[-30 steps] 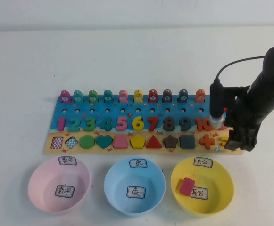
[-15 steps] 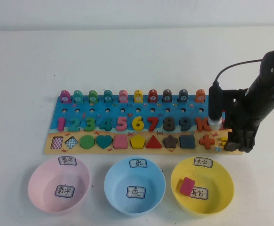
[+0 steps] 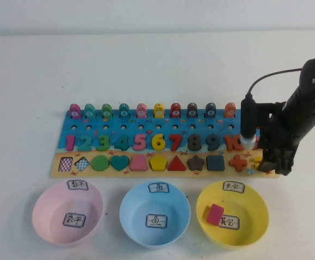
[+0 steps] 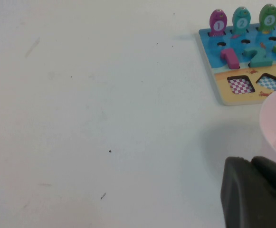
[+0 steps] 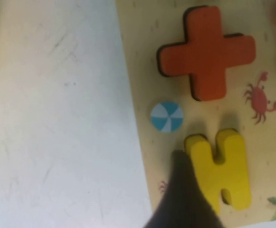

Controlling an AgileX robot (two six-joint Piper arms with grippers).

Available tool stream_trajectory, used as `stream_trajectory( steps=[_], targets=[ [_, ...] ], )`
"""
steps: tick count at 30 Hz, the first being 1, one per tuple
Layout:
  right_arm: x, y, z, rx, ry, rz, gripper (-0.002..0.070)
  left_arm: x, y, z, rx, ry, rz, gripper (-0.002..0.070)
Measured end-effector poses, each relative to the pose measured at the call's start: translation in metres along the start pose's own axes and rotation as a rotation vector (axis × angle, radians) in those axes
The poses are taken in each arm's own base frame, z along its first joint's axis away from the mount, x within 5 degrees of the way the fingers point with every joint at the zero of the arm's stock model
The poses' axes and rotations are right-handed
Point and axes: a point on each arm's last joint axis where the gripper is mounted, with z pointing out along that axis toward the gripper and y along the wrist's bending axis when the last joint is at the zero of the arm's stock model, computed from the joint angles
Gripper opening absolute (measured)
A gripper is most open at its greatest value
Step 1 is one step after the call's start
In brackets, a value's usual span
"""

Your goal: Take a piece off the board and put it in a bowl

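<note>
Down at the right end of the long rectangular wooden puzzle board (image 3: 162, 142), blue sea-print above and sandy strip below, hangs the right pincer (image 3: 271, 165) on its black arm. Fingers hard to read from above; in the right wrist view only one dark fingertip (image 5: 183, 199) visible, pressed against the edge of the small yellow equals-sign piece (image 5: 221, 168), so cannot tell whether spread or closed. Piece seated on the sandy strip, just beside the orange plus sign (image 5: 206, 50), with a small blue-and-white printed ball (image 5: 166, 116) between them and near the board's edge. From the high view, only a sliver of the yellow piece (image 3: 258, 161) showing past the pincer, right of the orange plus (image 3: 237, 161).

In front of the board, on the white tabletop (image 3: 146, 65), three bowls in a row: round pink plastic bowl (image 3: 50, 227), round blue plastic bowl (image 3: 130, 222) and round yellow plastic bowl (image 3: 255, 225) with white labels bearing Chinese characters. Inside the yellow bowl, a pink rhombus-like block (image 3: 215, 214) lying beside the bottom label.

Left pincer (image 4: 256, 194) held well up over bare tabletop near the board's left corner, just beside the pink bowl's rim; dark body only partly in frame, cannot tell its opening.
</note>
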Motion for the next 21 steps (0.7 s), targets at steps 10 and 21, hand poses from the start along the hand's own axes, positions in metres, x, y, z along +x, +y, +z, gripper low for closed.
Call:
stream_trajectory(
  steps=[10,21],
  targets=[
    [0.0011,0.0022,-0.0045,-0.019,0.003,0.003,0.0398,0.0000,0.0000,0.0000,0.000,0.000,0.000,-0.0005],
    [0.0001,0.0030,0.0015,-0.043,-0.011,0.025,0.0395,0.0000,0.0000,0.0000,0.000,0.000,0.000,-0.0005]
  ],
)
